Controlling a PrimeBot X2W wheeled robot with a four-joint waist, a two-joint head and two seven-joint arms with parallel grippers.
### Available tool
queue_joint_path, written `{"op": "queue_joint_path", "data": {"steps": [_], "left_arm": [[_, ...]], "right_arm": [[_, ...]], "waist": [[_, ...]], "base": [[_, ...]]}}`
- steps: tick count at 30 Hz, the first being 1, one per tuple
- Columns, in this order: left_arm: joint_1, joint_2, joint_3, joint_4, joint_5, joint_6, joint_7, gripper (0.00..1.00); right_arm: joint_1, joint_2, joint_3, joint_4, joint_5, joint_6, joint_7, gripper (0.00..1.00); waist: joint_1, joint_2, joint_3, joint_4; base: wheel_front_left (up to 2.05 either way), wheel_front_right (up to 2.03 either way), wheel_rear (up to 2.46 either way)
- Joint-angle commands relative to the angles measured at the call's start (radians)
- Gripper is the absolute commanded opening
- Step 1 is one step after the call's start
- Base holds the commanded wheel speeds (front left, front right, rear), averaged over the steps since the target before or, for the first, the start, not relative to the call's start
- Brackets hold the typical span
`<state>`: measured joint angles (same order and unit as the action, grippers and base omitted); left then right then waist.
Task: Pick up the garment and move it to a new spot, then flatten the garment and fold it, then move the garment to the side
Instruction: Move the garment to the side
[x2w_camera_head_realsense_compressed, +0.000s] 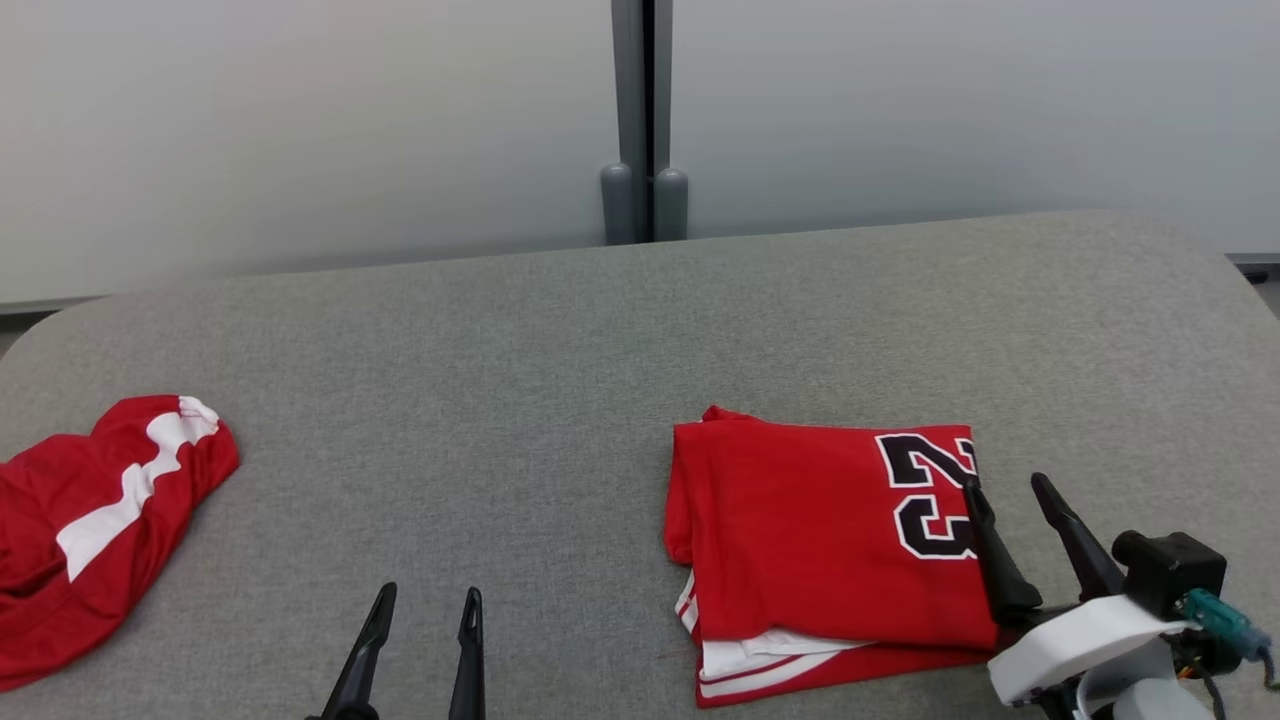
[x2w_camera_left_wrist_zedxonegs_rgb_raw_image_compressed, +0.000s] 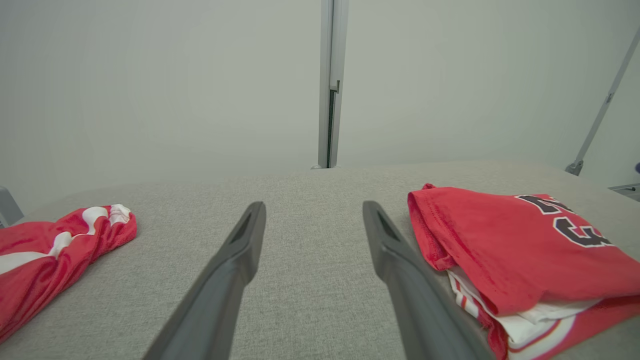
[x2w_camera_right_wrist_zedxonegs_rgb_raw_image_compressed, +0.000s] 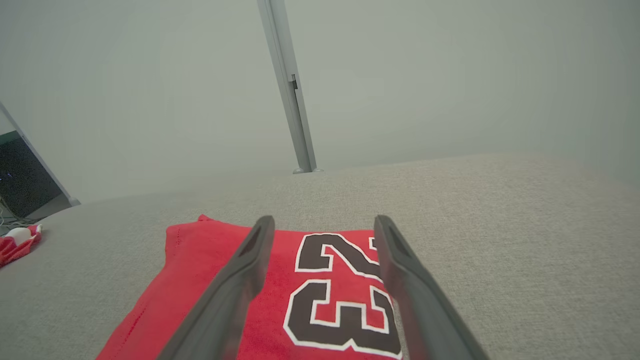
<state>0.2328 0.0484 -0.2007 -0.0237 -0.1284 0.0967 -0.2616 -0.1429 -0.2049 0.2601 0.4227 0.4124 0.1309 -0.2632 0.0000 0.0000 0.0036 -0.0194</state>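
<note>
Evidently the folding is done: the red jersey with a black, white-edged 23, folded into a flat rectangle (x2w_camera_head_realsense_compressed: 820, 540), lies on the grey cloth-covered counter (x2w_camera_head_realsense_compressed: 520, 350), right of the middle, with white-trimmed layers showing at its near edge. The right fingers (x2w_camera_head_realsense_compressed: 992, 555) are spread wide and pinch nothing. They are poised over the jersey's right edge, beside the numeral; the tips are clear of the cloth. The left fingers (x2w_camera_head_realsense_compressed: 365, 650) are likewise spread and empty, low over bare counter to the left of the jersey. A second garment, crumpled red with a white stripe (x2w_camera_head_realsense_compressed: 100, 520), sits well apart at the far left. Judgement: the step in hand is the last one, shifting the folded piece aside. The next move calls for a grip through the whole stack, preferably at opposite edges, so the layers travel together and the fold does not open.
</note>
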Motion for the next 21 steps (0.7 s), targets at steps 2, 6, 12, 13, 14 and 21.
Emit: {"op": "queue_joint_path", "data": {"steps": [2,6,12,13,14,21], "left_arm": [[-0.035,0.004,-0.013,-0.001,0.008,-0.009,-0.005,1.00],[-0.073,0.004,-0.032,-0.003,0.000,-0.016,-0.005,1.00],[-0.126,0.004,-0.056,0.006,0.015,-0.018,-0.005,1.00],[-0.134,0.004,-0.060,0.005,0.017,-0.017,-0.005,1.00],[-0.144,0.004,-0.063,0.004,0.017,-0.016,-0.005,1.00],[-0.187,0.004,-0.071,-0.007,0.026,-0.007,-0.005,1.00]], "right_arm": [[-0.070,-0.063,0.066,0.090,0.114,0.000,0.015,1.00],[-0.159,-0.164,0.159,0.138,0.309,0.000,0.114,1.00],[-0.210,-0.263,0.229,0.134,0.525,0.000,0.244,1.00],[-0.212,-0.278,0.247,0.136,0.549,0.000,0.262,1.00],[-0.212,-0.286,0.262,0.139,0.575,0.000,0.281,1.00],[-0.223,-0.325,0.367,0.132,0.642,0.000,0.301,0.00]], "waist": [[0.0000,0.0000,0.050,0.028],[0.0000,0.0000,0.119,0.042],[0.0000,0.0000,0.185,0.050],[0.0000,0.0000,0.196,0.052],[0.0000,0.0000,0.205,0.055],[0.0000,0.0000,0.251,0.052]], "base": [[0.00,0.00,0.00],[0.00,0.00,0.00],[0.00,0.00,0.00],[0.00,0.00,0.00],[0.00,0.00,0.00],[0.00,0.00,0.00]]}}
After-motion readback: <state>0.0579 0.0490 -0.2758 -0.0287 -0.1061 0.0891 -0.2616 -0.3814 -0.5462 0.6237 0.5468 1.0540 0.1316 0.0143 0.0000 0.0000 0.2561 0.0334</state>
